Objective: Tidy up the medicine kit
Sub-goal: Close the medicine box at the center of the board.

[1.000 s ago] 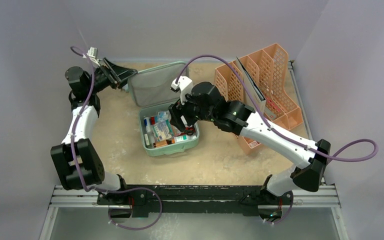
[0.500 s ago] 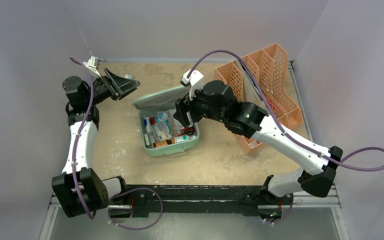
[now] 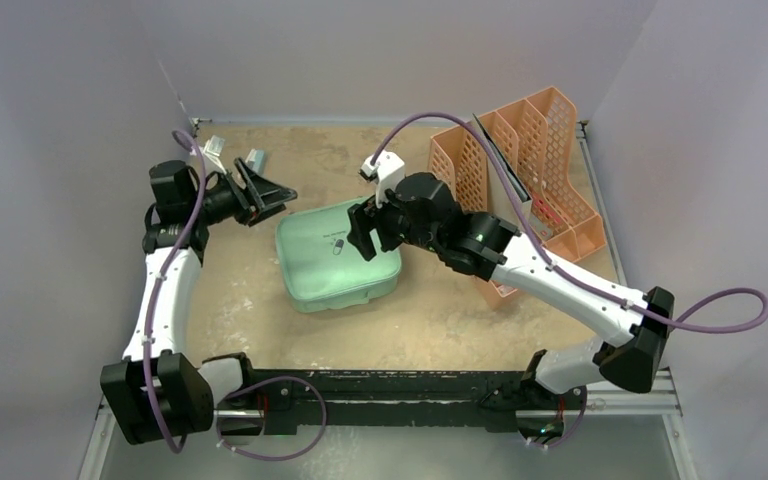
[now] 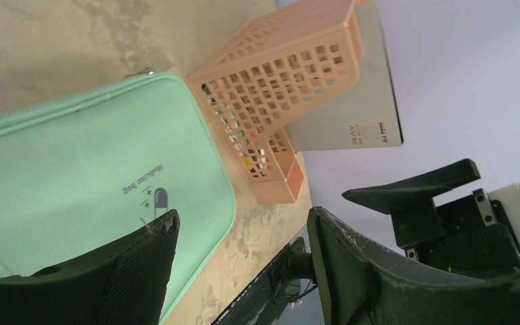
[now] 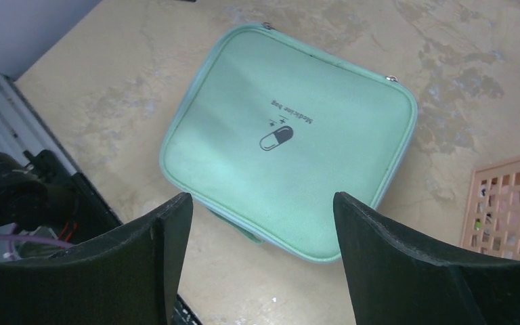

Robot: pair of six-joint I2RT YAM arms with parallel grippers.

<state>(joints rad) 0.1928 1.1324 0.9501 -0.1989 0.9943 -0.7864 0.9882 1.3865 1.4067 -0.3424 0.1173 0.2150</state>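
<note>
Down goes the lid: a second ago it stood open with the packets inside showing, and now it lies flat and closed on the medicine kit [image 3: 338,255]. Both arms have stayed near it since.

Two tools in play. Left tool [image 3: 272,200] sits in the upper left of the overhead view, jaws spread wide and empty, just off the kit's upper left corner. Its wrist view shows the left tool [image 4: 244,220] with clear air between the fingers. Right tool [image 3: 368,232] hangs above the kit's upper right edge, also spread with nothing pinched. From its own camera the right tool [image 5: 263,200] frames the whole lid between its fingers.

One medicine kit, dead centre of the overhead frame, resting on the sandy desk [image 3: 260,320]. It is mint green, square with rounded corners, and has a slightly textured top. One small pill icon [image 5: 275,139] sits mid-lid beside tiny lettering too small to read. Two metal zipper pulls [image 5: 391,79] glint on the rim.

One peach mesh file rack [image 3: 550,150] stands in the upper right, near the kit but apart from it, with a flat grey panel [image 4: 352,115] leaning in it.
</note>
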